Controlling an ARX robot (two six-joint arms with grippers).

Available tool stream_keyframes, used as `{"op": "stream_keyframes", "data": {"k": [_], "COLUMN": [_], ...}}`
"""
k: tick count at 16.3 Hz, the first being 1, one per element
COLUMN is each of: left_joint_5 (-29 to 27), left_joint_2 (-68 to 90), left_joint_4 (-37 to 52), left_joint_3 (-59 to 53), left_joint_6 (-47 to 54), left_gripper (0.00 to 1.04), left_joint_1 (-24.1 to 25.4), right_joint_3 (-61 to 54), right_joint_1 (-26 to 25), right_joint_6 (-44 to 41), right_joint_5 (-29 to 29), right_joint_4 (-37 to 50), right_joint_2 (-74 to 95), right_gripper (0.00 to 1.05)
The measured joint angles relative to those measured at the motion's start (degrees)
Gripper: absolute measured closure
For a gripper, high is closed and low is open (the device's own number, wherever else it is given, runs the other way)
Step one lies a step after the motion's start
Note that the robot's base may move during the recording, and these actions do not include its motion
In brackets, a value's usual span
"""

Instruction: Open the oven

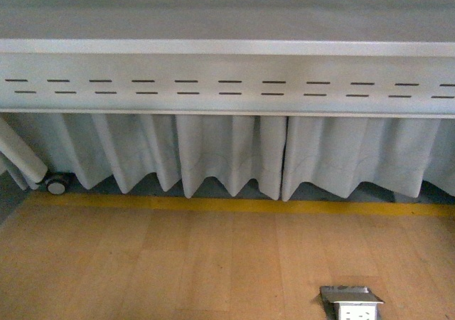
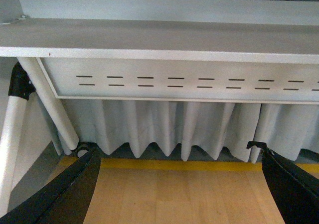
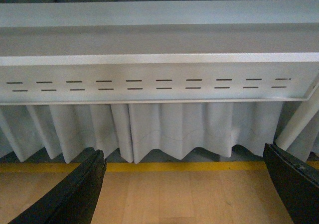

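While the left gripper [image 2: 174,149] and right gripper [image 3: 184,152] hung wide open and empty, only the slotted worktop [image 1: 227,71], a pleated curtain [image 1: 227,156], a yellow stripe [image 1: 227,206] and a near-right socket box [image 1: 350,302] showed; the oven appeared in no view.

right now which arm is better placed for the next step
Neither: no oven shows in any view. The left gripper and right gripper both hang open, facing the same slotted panel and curtain.

Left claw [image 2: 174,149], right claw [image 3: 184,151] and floor box [image 1: 350,304] are cut off by picture edges.
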Motion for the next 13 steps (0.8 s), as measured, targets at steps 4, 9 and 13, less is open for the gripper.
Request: {"op": "stream_keyframes", "data": {"k": [4,9,13], "left_joint_5": [0.0,0.0,0.0], "left_joint_2": [0.0,0.0,0.0], "left_joint_4": [0.0,0.0,0.0], "left_joint_3": [0.0,0.0,0.0], "left_joint_6": [0.0,0.0,0.0], "left_gripper": [0.07,0.07,0.07], "left_joint_1": [0.0,0.0,0.0], "right_joint_3": [0.0,0.0,-0.02], "right_joint_1": [0.0,0.0,0.0], "right_joint_6": [0.02,0.0,0.0], "right_joint_5": [0.0,0.0,0.0], "right_joint_4": [0.0,0.0,0.0], "right_joint_2": [0.0,0.0,0.0], "right_gripper": [0.07,0.07,0.07]}}
